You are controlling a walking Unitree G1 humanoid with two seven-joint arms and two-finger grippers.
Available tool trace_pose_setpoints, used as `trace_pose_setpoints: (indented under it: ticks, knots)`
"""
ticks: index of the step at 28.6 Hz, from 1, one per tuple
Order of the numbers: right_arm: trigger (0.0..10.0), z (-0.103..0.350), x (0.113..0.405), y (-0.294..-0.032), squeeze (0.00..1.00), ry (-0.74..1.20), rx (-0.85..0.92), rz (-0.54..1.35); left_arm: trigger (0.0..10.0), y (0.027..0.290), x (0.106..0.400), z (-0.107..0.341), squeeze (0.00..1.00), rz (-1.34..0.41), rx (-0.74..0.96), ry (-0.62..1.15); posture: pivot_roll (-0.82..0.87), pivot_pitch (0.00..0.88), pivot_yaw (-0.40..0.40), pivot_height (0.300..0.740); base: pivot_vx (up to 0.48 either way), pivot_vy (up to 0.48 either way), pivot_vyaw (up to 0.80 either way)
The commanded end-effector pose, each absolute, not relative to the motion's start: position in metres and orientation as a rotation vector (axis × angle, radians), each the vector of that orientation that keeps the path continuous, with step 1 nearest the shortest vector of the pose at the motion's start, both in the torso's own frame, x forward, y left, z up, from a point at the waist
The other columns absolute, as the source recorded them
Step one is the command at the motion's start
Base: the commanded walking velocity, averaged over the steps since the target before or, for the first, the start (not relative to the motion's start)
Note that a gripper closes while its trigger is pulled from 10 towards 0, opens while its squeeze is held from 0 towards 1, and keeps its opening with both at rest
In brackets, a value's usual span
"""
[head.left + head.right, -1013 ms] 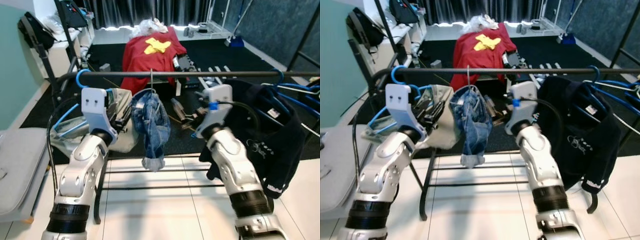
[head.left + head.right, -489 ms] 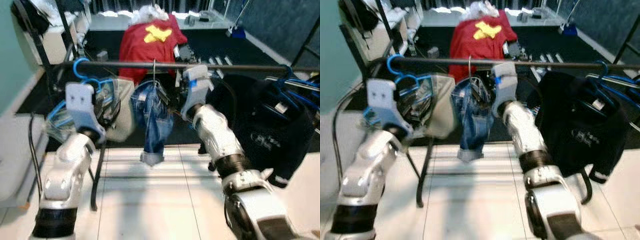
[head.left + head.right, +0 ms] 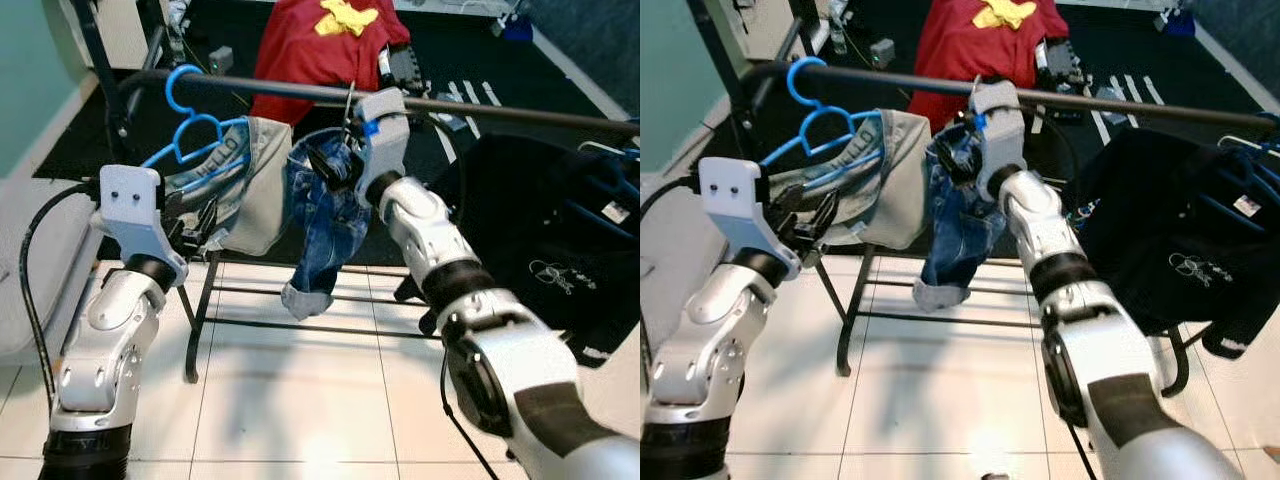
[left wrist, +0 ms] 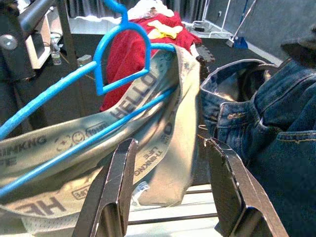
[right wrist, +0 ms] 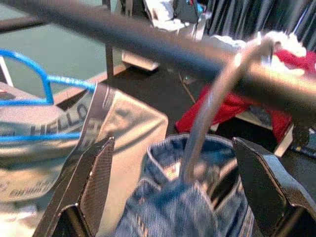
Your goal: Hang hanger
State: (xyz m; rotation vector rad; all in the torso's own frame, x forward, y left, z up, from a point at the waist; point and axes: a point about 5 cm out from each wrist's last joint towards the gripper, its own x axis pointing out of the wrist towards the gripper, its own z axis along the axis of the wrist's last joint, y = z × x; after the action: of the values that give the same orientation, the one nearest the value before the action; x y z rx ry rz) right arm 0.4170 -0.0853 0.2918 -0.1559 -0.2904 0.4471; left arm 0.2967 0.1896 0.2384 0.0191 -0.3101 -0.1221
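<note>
Your right gripper [image 5: 173, 197] is reaching up to the long black metal clothes rail [image 3: 480, 106], with its two black fingers [image 5: 91, 182] spread wide on either side of the thin silver wire hanger [image 5: 217, 103]. That hanger's hook is sitting over the rail, and the crumpled blue denim garment [image 3: 325, 215] is drooping from it just below your gripper. The fingers are not touching the wire; it is standing free in the gap between them.

Your left gripper [image 4: 170, 190] is hovering lower, to the left of the denim, with its fingers also parted and gripping nothing. Straight ahead of it you are looking at the bright blue plastic hanger [image 3: 195, 135], hooked on the left end of the rail and carrying the pale grey printed cloth [image 3: 255, 185], which is hanging tilted and bunched. The grey cloth and the denim are hanging slightly apart.

Further right on the rail a black sweatshirt with a small white logo [image 3: 545, 240] is hanging beside more blue hangers. Behind the rack, a red cloth with a yellow patch [image 3: 320, 45] is lying draped over a raised stand on the dark floor mat, and white tiles [image 3: 300, 400] are showing beneath your arms.
</note>
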Motion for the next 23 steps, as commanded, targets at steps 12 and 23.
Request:
trace_pose_setpoints:
  ticks: [12,23]
  knots:
    - [7.2,0.2918,0.4189,-0.0869,0.0,-0.297,-0.166,0.433,10.0,0.1898,0.2898,0.2392,0.0,-0.125,0.042,-0.304,0.08,0.255,-0.089,0.74,0.0,0.0,0.0]
    - [0.0,0.2947,0.4192,-0.086,0.0,-0.316,-0.164,0.444,10.0,0.1866,0.2922,0.2443,0.0,-0.139,0.049,-0.307,0.08,0.244,-0.084,0.74,0.0,0.0,0.0]
